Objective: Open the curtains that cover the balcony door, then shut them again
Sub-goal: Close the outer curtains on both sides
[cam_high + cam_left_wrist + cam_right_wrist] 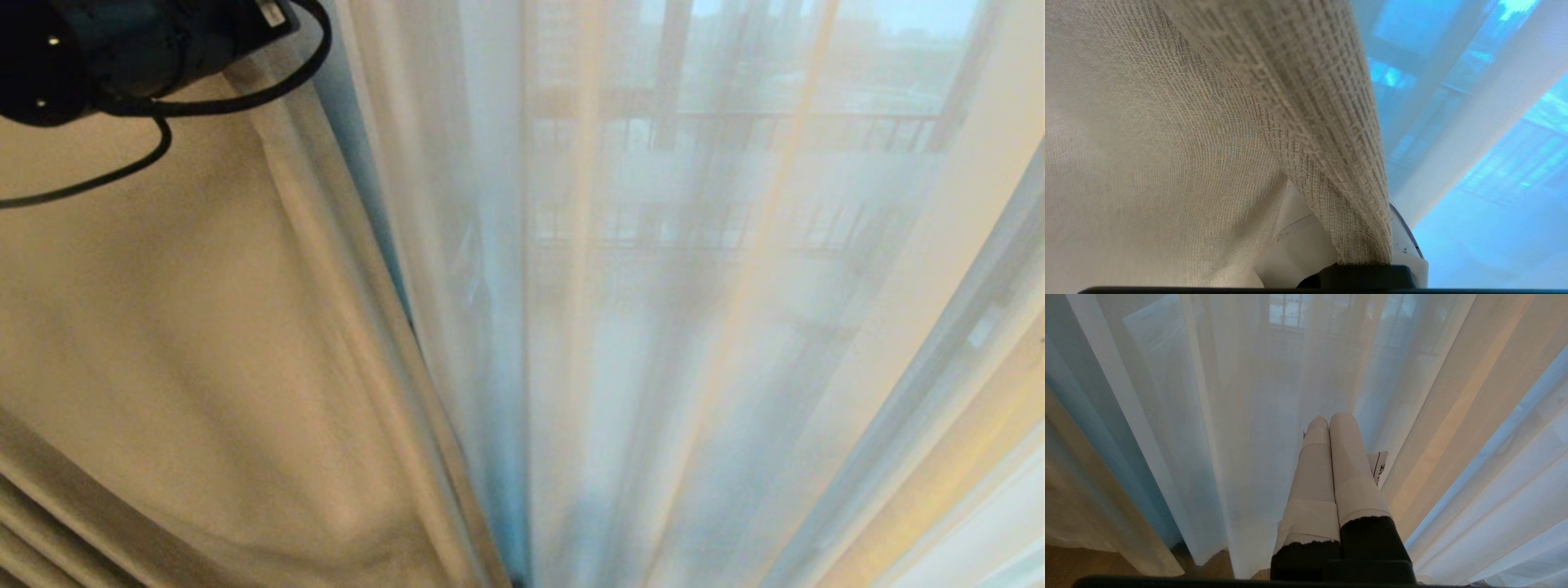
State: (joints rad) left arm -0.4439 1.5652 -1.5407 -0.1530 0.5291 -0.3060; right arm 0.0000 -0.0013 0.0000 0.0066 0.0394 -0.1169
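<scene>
Fabric of the beige drape (1331, 171) sits pinched in the closed left gripper (1359, 261); sheers (653, 327) hang just beyond it. Right gripper (1331, 420) rests closed, empty. Pull sideways evenly, without yanking.

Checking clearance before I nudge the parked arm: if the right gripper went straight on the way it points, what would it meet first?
Most likely the white sheer curtain. The right gripper, shut and empty, points straight at its folds, with nothing visible between. How near the cloth hangs is unclear; it may already be almost touching.
</scene>
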